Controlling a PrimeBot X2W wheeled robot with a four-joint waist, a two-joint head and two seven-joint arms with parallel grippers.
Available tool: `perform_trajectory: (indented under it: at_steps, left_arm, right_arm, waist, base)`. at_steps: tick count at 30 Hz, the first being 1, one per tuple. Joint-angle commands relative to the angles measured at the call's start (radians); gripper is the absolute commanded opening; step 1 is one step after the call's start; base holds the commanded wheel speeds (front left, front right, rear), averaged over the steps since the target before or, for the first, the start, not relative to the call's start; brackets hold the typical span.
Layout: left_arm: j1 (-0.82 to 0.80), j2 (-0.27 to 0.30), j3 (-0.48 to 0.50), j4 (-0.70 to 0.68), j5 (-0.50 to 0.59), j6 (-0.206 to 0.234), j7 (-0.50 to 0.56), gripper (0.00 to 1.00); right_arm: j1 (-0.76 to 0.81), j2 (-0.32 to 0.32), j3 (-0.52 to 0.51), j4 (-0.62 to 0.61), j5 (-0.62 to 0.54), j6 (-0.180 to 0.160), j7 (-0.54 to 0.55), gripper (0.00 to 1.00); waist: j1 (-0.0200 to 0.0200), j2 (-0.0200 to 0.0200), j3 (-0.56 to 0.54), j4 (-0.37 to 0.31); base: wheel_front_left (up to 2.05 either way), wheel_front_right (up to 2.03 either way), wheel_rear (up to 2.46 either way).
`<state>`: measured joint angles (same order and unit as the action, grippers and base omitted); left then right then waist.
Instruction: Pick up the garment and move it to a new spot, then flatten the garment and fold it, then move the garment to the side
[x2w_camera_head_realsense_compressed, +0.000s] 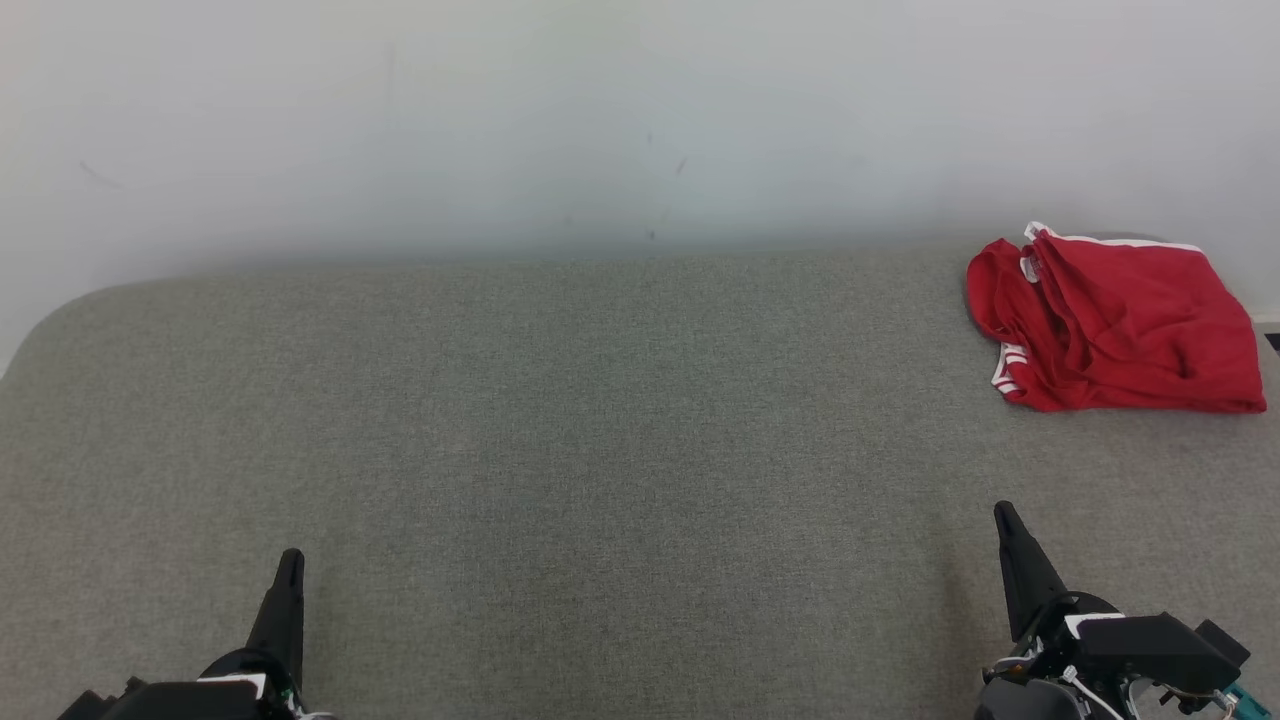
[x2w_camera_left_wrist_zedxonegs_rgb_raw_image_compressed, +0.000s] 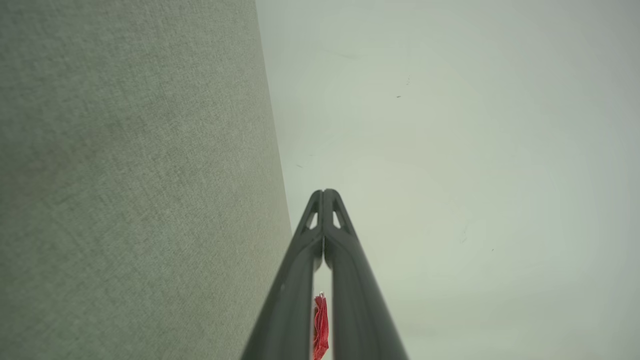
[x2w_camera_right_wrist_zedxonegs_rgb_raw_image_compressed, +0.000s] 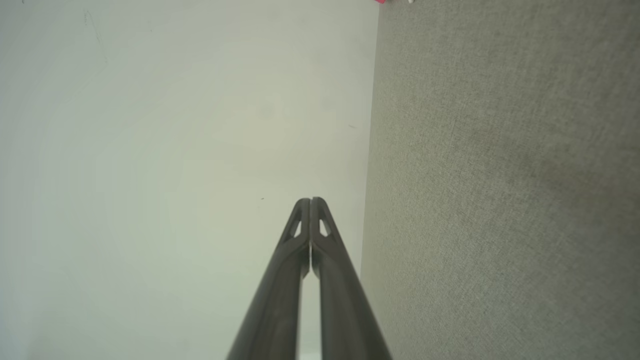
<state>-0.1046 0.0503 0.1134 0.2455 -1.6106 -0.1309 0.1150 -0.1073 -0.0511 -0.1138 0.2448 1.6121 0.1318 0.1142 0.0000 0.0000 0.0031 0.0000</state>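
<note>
A red garment (x2w_camera_head_realsense_compressed: 1120, 325) with white trim lies in a loosely folded heap at the far right of the grey fabric-covered tabletop (x2w_camera_head_realsense_compressed: 600, 450), close to the back edge where a pale wall (x2w_camera_head_realsense_compressed: 600, 120) rises behind it. Its right side reaches almost to the head view's right border, and white stripes show along its left edge and its top hem. The left hand (x2w_camera_head_realsense_compressed: 290, 558) sits at the lower left of the head view, low over the near part of the tabletop, its dark fingers pressed together into one point aimed away from the robot, well apart from the garment. The right hand (x2w_camera_head_realsense_compressed: 1003, 512) sits at the lower right, likewise pointing up the view with its fingers together, nearer the garment but not touching it, with bare grey cloth between the two. In the left wrist view the left hand's fingers meet at their tips and grip nothing, the tabletop runs down the left side, the wall spreads to the right, and a narrow strip of the red garment (x2w_camera_left_wrist_zedxonegs_rgb_raw_image_compressed: 320, 325) shows through the slot between the fingers lower down. In the right wrist view the fingers also touch at their tips, empty, with the tabletop on the right and the wall on the left; a small fleck of red at the top edge is probably the garment, though it is too small to be sure
</note>
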Motion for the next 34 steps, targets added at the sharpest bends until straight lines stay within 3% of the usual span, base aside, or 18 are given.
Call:
perform_trajectory:
  at_steps: [1, 34]
  left_arm:
    - [-0.010, -0.002, 0.002, 0.001, -0.005, -0.001, 0.001, 0.00]
    - [-0.010, -0.002, 0.002, 0.001, -0.005, -0.001, 0.001, 0.00]
  right_arm:
    - [-0.005, 0.002, 0.000, 0.002, 0.002, -0.002, 0.002, 0.00]
    - [-0.005, 0.002, 0.000, 0.002, 0.002, -0.002, 0.002, 0.00]
  waist:
    - [0.0000, 0.0000, 0.000, 0.000]
    - [0.0000, 0.0000, 0.000, 0.000]
  base:
    - [0.00, 0.00, 0.00]
    - [0.00, 0.00, 0.00]
